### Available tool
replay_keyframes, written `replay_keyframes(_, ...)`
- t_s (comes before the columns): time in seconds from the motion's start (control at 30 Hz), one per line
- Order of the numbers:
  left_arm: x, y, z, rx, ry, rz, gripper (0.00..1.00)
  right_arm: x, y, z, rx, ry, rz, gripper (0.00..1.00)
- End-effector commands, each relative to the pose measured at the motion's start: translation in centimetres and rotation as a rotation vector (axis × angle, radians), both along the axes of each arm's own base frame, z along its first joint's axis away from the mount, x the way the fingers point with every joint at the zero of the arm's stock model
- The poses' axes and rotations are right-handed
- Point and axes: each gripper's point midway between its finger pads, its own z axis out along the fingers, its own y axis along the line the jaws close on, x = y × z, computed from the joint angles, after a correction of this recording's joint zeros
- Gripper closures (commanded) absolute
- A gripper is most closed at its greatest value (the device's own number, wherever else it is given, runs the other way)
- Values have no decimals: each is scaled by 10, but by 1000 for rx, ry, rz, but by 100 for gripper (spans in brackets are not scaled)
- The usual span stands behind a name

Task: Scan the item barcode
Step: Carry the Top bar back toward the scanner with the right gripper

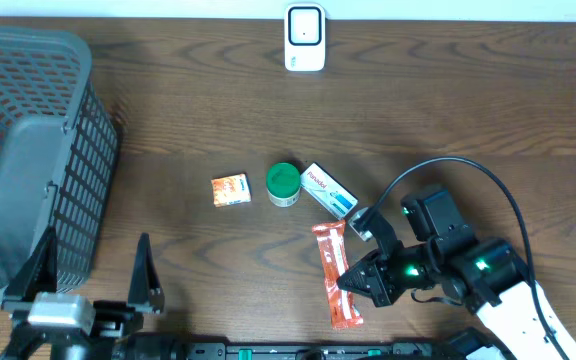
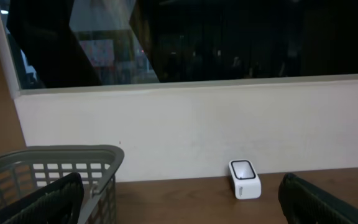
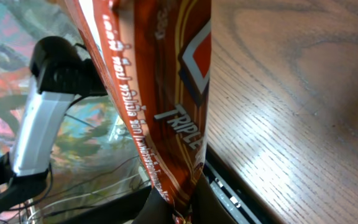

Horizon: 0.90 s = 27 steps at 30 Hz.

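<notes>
My right pincer (image 1: pixel 350 283) is clamped tight on the orange-red snack wrapper (image 1: pixel 328 250), biting its long side near the middle. On the wrist camera the foil sits pinched between the dark fingers (image 3: pixel 229 205), with white lettering running along it. The wrapper lies lengthwise toward the near edge of the bench (image 1: pixel 488 110), right of centre; I cannot tell whether it is clear of the wood.

Just beyond its upper end sit a white and blue box (image 1: pixel 328 190), a green-lidded jar (image 1: pixel 284 183) touching it, and a small orange box (image 1: pixel 230 190) farther left.

The white scanner (image 1: pixel 305 38) stands at the middle of the far edge.

My left pincer (image 1: pixel 93 272) hangs spread wide and empty at the near-left corner, beside the grey basket (image 1: pixel 28 150).
</notes>
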Motion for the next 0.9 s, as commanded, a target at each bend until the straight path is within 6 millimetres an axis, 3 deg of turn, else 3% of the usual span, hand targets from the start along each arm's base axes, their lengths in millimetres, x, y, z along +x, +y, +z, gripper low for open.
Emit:
replay_keyframes(0.0,-16,-1,-2,9,-43,-4,1,-8,3,11,43,9,2,99)
replay_keyframes(0.1,-18,-1,-11,19,-50,-2,1,-10,4,15,62,33,-12,99)
replay_keyframes(0.37,7,-1,-44,20,32,-3,1,-14,12,28,143,45,24,99)
replay_keyframes(0.6,23,15,-63,6,68,89,1,15,20,37,172,-124,4,99)
replay_keyframes(0.87,42,15,-108,-37,193,85,1,45,-1,13,-23,-230,-131,99)
